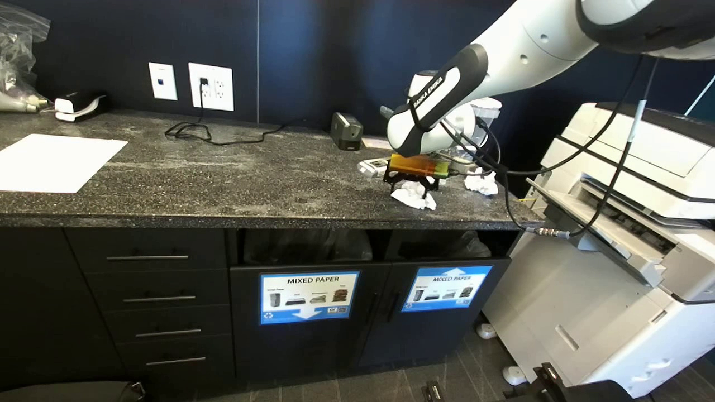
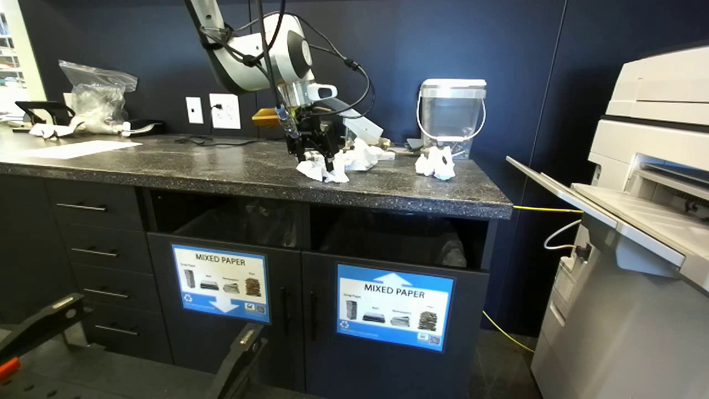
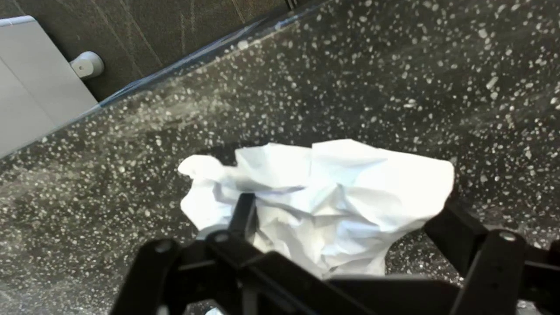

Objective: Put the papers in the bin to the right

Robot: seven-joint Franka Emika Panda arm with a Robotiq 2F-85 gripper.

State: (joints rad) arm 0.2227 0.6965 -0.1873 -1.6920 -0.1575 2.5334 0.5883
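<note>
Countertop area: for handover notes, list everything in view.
Countertop: one, speckled grey, centre
Crumpled paper wads: three, white, countertop right
Bucket: one, clear and white, back right
Flat sheet: one, white, countertop left
Plastic bag: one, clear, far left
Pencil sharpener: one, black, rear countertop
Power cord: one, black, rear countertop
Small unclear items: several, mixed, rear countertop
Wall plates: two, white, above countertop
MIXED PAPER signs: two, blue and white, cabinet doors
Drawers: four, black, left of doors
Printer: one, off-white, far right
Robot arm: one, mostly white, overhead
Gripper: one, black, open at one wad
</note>
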